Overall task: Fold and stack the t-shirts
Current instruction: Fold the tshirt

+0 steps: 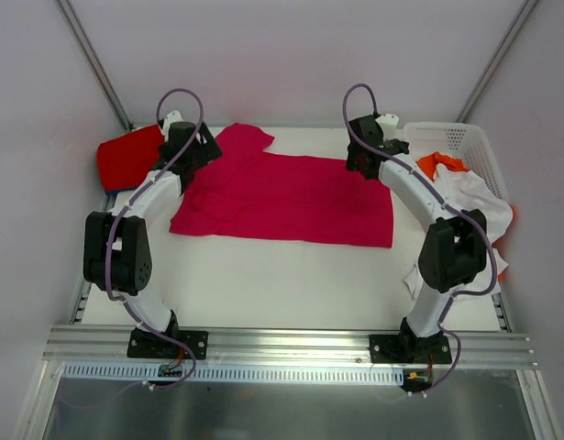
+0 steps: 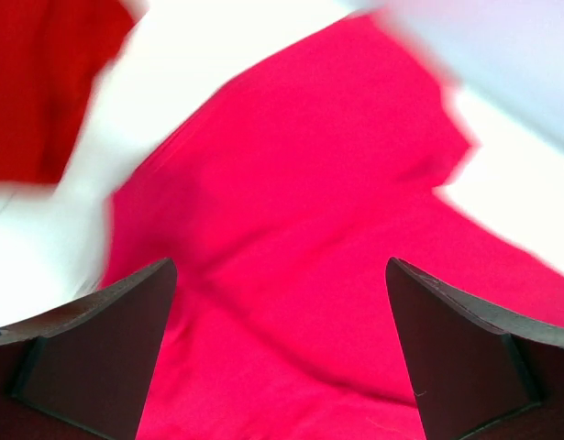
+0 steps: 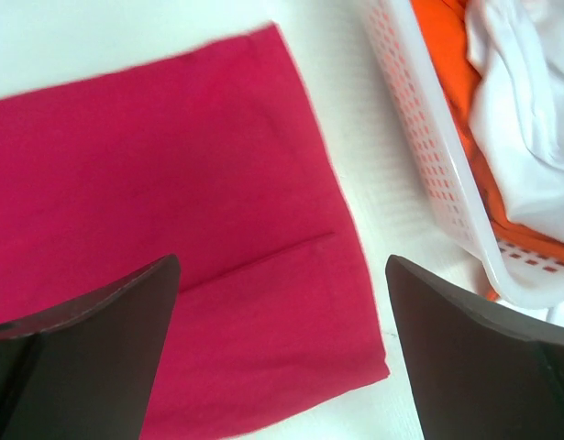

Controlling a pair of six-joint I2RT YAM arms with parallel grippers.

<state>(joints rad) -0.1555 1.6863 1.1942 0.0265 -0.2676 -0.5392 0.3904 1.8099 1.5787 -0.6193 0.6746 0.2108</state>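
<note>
The large crimson-pink t-shirt [image 1: 291, 197] lies spread on the white table, partly folded lengthwise. It also shows in the left wrist view [image 2: 300, 229] and in the right wrist view [image 3: 171, 202]. My left gripper [image 1: 192, 147] hovers open and empty over its far left sleeve end. My right gripper [image 1: 366, 158] hovers open and empty over its far right corner. A folded red t-shirt [image 1: 127, 158] lies at the far left, and shows in the left wrist view [image 2: 43, 82]. An orange t-shirt [image 1: 439, 165] and a white t-shirt [image 1: 479, 203] sit in the basket.
A white plastic lattice basket [image 1: 465, 137] stands at the far right, its wall near my right gripper in the right wrist view [image 3: 428, 147]. White cloth [image 1: 414, 275] hangs out of it onto the table by the right arm. Metal frame posts rise at both back corners.
</note>
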